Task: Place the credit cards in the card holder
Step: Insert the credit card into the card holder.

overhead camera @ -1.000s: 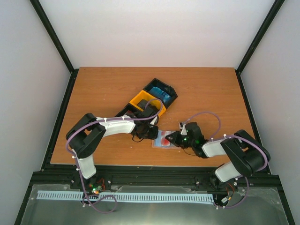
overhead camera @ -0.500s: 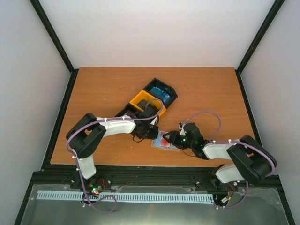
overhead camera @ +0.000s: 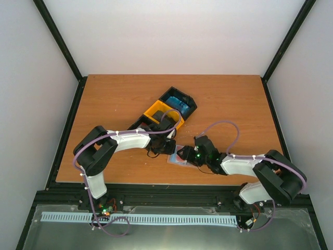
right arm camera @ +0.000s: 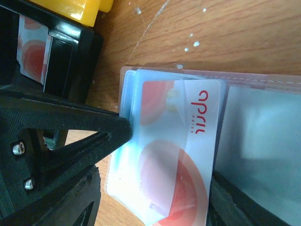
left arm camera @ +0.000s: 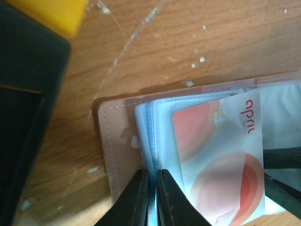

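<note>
The pinkish-tan card holder lies open on the table near its front edge. My left gripper is shut on the edge of a translucent inner pocket, holding it up. A red-and-white credit card lies flat in that pocket. My right gripper hangs over the card, open, with one finger at each long side. In the right wrist view the left gripper's black fingers meet the pocket edge.
A yellow bin and a black bin holding a blue card stand just behind the holder. Another black bin beside the holder shows a red-and-white card. Both arms crowd the front middle of the table.
My right gripper has opened and moved left over the holder, letting go of the red-and-white card, which now lies in the pocket. The left gripper has stayed put.
</note>
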You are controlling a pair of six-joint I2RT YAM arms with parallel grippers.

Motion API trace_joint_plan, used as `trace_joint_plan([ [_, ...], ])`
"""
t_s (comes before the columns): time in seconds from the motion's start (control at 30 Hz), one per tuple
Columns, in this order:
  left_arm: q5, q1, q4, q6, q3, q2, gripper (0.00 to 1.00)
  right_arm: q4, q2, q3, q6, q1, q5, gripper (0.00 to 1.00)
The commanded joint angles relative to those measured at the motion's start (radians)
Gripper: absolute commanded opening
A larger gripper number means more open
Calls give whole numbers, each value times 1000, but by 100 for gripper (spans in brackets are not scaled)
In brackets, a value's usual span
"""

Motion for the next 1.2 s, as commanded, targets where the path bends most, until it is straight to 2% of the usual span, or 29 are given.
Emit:
trace_joint_plan([
  [0.0,-18,-15,-43,3,-12,23,7,-21,68,49,18,42,23,58],
  [0.13,-29,-15,-43,-4,-21,9,7,-51,89,83,11,45,31,57],
  [0.27,-50,-15,-54,-13,-25,-10,10,-114,45,79,22,46,67,57],
  [0.4,-75,-15,-74,-26,-26,-40,25,-243,-27,95,11,46,131,59],
  [0.53,-69,-15,-93,-30,-23,-75,29,-335,-44,130,-2,47,147,59],
  [0.77,-73,-15,-122,-43,-38,-82,15,-332,38,159,-16,56,101,46],
  [0.93,-52,-15,-111,-38,-47,-61,4,-330,81,190,-23,65,82,30],
  [0.97,-58,-15,-112,-41,-50,-57,1,-330,87,196,-23,67,81,29],
  [1.17,-62,-15,-99,-32,-61,-40,1,-334,105,217,-24,84,77,29],
])
